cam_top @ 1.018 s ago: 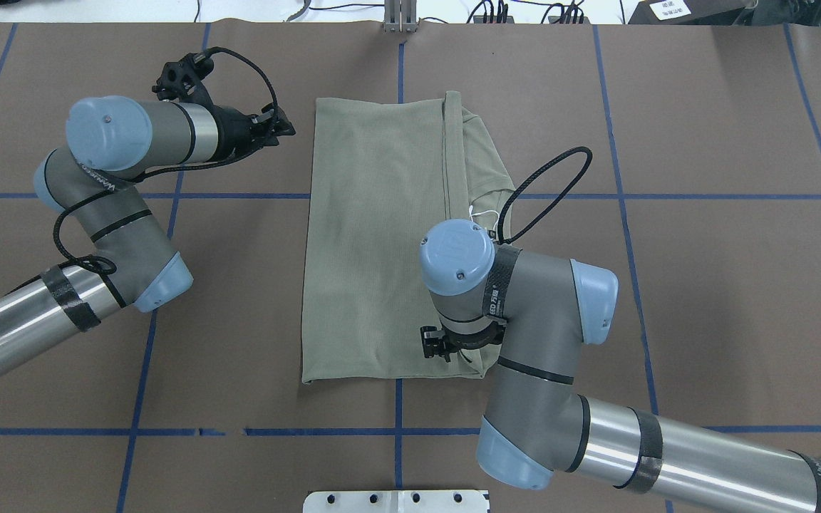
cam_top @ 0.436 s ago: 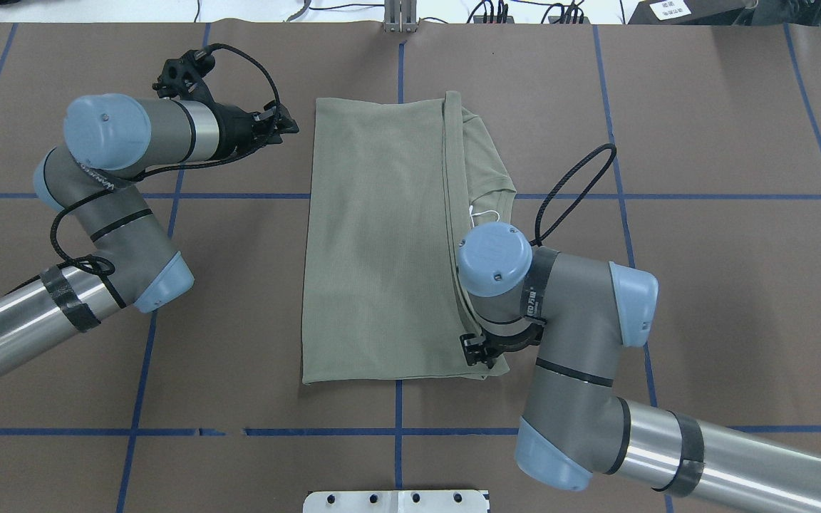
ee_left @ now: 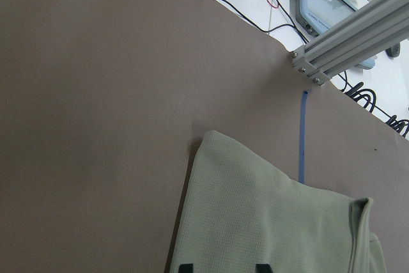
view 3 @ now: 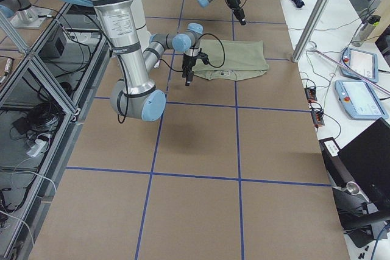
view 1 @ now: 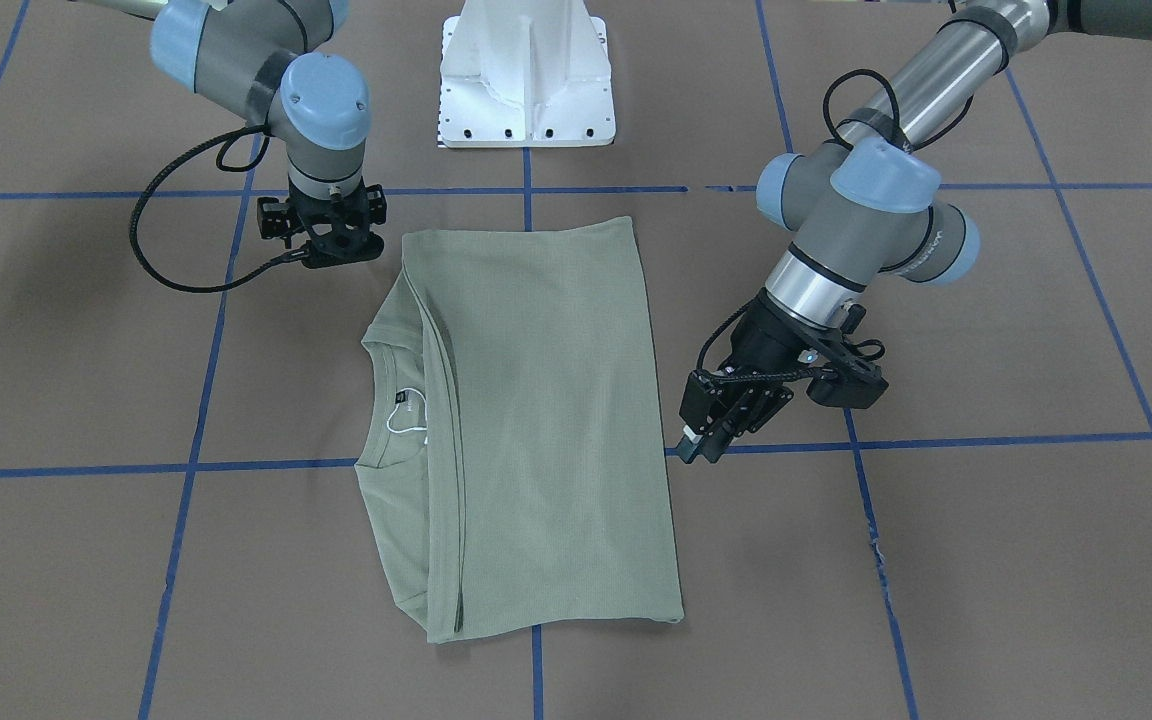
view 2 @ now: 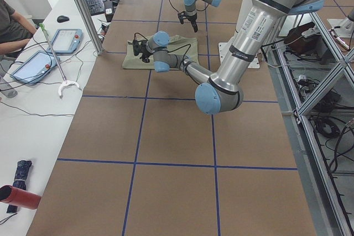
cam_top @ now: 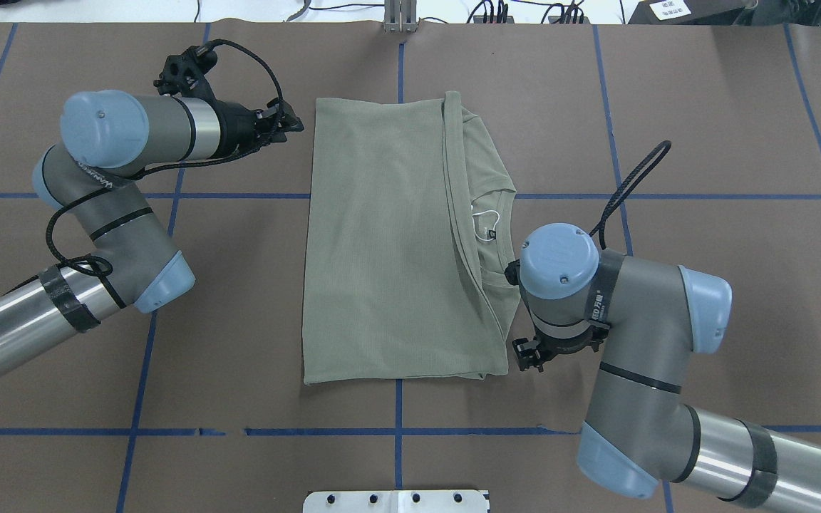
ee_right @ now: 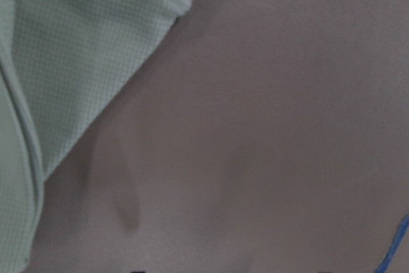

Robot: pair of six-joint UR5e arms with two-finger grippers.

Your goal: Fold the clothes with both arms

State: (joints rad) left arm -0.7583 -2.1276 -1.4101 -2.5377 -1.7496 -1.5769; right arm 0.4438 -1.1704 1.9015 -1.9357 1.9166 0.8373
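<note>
Find the shirt [cam_top: 389, 242] flat in the middle of the table [cam_top: 703, 142], already doubled over into a rectangle. In the overhead view, see the collar [cam_top: 497, 194] and neck label [cam_top: 490, 229] along its 3 o'clock side. Judge the step in hand as lining up for another fold across. Note the left claw [cam_top: 295, 127] released and empty, just off the 11 o'clock corner. Note the right claw [view 1: 328, 240] beside the 5 o'clock corner, clear of the cloth, grasping nothing and seemingly released too.

To do it well:
- Come in low and slide one finger under every layer at the corner.
- Pinch all the layers together, never the top one alone.
- Lift only enough to clear the table.
- Move both claws at a matched pace so as not to skew the long edges.
- Keep the string loop [cam_top: 483, 212] out of the grip.
- Lay down edge to edge, then let go.

From overhead, cannot make out the right fingers, hidden under the wrist. From the right wrist view, see bare table below and the shirt's edge off at 10 o'clock. Also catch two dark tips at the bottom edge, barely visible and wide apart. From the left wrist view, see the far corner lying flat just ahead of the spread fingertips [ee_left: 185, 266], a lineup hard to read from the front.
</note>
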